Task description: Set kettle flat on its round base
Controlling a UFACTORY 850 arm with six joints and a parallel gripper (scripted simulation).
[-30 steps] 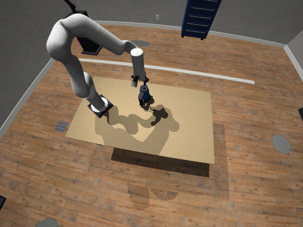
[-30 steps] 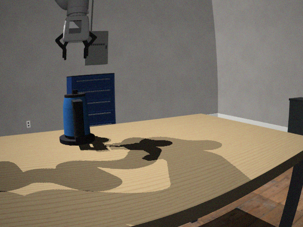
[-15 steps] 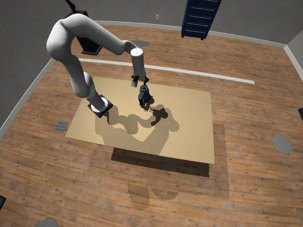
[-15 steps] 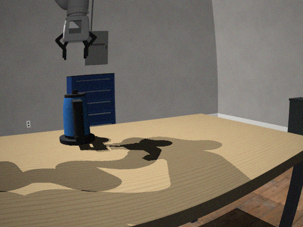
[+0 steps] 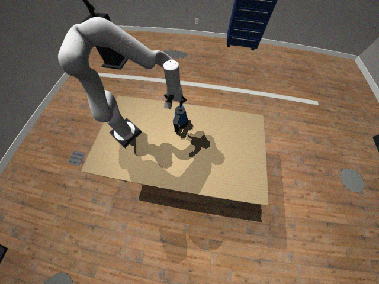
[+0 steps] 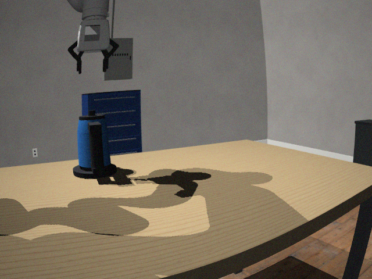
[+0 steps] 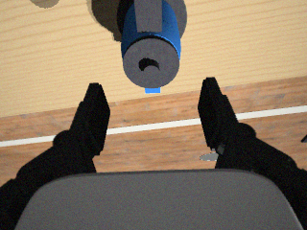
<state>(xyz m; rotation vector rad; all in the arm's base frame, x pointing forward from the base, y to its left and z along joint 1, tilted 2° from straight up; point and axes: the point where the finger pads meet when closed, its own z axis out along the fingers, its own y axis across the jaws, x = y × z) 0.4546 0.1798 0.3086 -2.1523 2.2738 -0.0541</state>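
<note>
Your tan wooden table (image 6: pixel 240 168) carries the blue cylindrical kettle (image 6: pixel 85 144), which stands upright on its round dark base (image 6: pixel 78 172). It looks rigid and top-heavy; if you regrasp, take the thick dark upright handle bar (image 6: pixel 96 147). The black two-fingered gripper (image 6: pixel 92 65) hangs well above, fingers apart, holding nothing.

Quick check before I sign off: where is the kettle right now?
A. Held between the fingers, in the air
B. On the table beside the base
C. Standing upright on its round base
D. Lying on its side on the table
C: the exterior view shows the blue kettle upright on the dark base, with the open gripper well above it, holding nothing.
</note>
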